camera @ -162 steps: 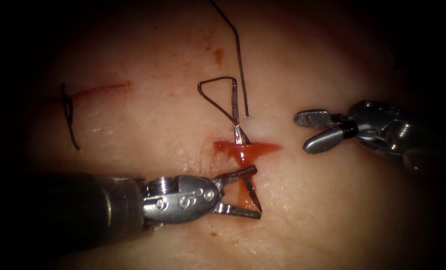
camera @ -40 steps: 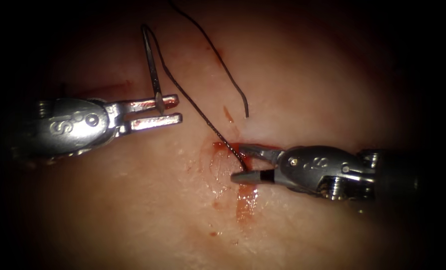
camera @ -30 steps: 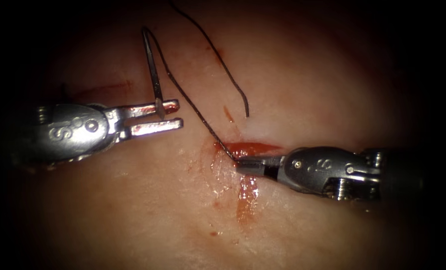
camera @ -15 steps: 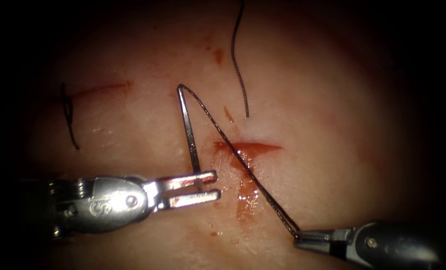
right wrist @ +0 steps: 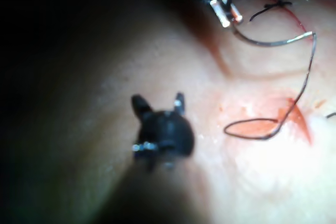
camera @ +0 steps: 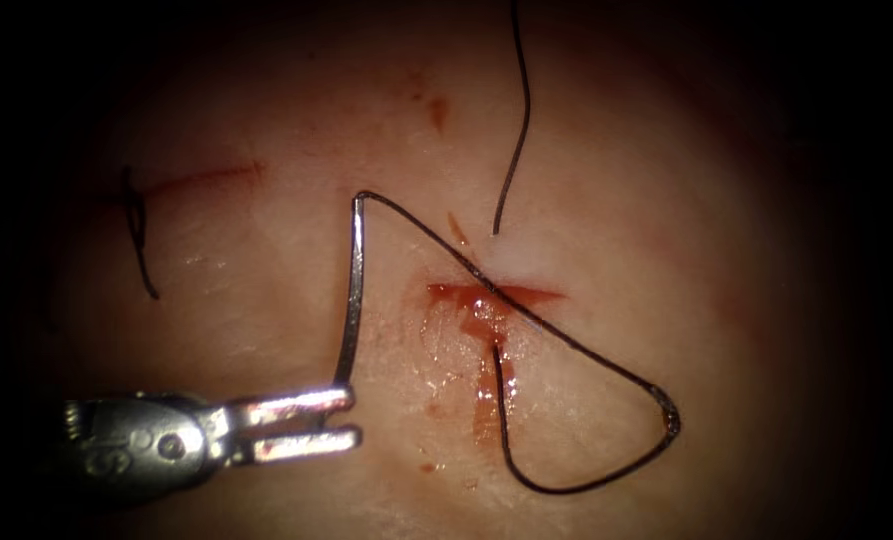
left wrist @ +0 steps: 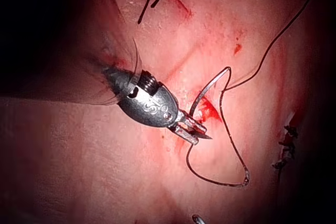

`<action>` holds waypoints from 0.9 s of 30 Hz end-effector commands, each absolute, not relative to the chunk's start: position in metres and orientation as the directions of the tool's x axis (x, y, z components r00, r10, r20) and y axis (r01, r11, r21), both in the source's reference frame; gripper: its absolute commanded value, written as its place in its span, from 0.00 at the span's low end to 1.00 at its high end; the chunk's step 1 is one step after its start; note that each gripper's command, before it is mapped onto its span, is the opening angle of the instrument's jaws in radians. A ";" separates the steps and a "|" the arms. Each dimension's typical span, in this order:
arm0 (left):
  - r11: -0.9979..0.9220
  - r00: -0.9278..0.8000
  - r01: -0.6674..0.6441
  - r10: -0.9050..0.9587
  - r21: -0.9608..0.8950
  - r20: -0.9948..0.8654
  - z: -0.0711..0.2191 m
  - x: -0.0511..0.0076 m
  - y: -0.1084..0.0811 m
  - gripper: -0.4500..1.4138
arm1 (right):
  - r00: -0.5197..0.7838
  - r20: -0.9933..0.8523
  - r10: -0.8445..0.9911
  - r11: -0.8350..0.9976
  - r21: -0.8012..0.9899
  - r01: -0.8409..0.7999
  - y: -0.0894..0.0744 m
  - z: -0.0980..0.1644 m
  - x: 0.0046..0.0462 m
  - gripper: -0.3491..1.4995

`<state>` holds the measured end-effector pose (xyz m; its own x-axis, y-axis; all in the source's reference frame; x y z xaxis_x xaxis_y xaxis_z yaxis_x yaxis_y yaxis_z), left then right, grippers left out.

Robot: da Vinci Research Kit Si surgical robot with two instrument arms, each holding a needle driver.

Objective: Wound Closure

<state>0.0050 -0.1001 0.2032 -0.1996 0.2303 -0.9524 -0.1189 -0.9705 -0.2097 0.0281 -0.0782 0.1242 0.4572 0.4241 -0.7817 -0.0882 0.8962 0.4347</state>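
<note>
My left tool [camera: 311,420] lies low on the left of the cut, shut on the curved needle [camera: 351,290] near its pointed end. The needle stands free of the tissue, its thread end up. From there the dark thread [camera: 566,345] runs down across the cut [camera: 491,295], bends into a slack loop on the right and comes back into the tissue at the red fluid. The left wrist view shows the same grip [left wrist: 191,132] with the needle [left wrist: 207,87] arching over the cut. My right tool [right wrist: 159,99] hovers above the tissue, jaws spread, holding nothing.
A loose thread tail [camera: 514,130] rises from just above the cut. An older knotted stitch [camera: 136,225] with cut ends sits far left beside a thin red line [camera: 206,178]. More stitches [left wrist: 286,145] mark the tissue in the left wrist view.
The right tool has let go of the thread and left the endoscope view at the lower right; the taut thread has fallen into a slack loop. The left tool moved left with the needle.
</note>
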 end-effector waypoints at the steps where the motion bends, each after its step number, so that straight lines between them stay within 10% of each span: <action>1: -0.969 -0.208 -0.130 0.235 -0.211 -0.949 0.204 0.0057 -0.101 0.00 | 0.458 -0.788 0.411 0.903 0.420 -0.089 -0.078 0.124 0.0283 0.85; 27: -0.958 -0.253 -0.193 0.257 -0.212 -0.933 0.204 0.0119 -0.098 0.00 | 0.511 -0.820 0.256 0.966 0.200 -0.163 -0.069 0.138 0.0280 0.78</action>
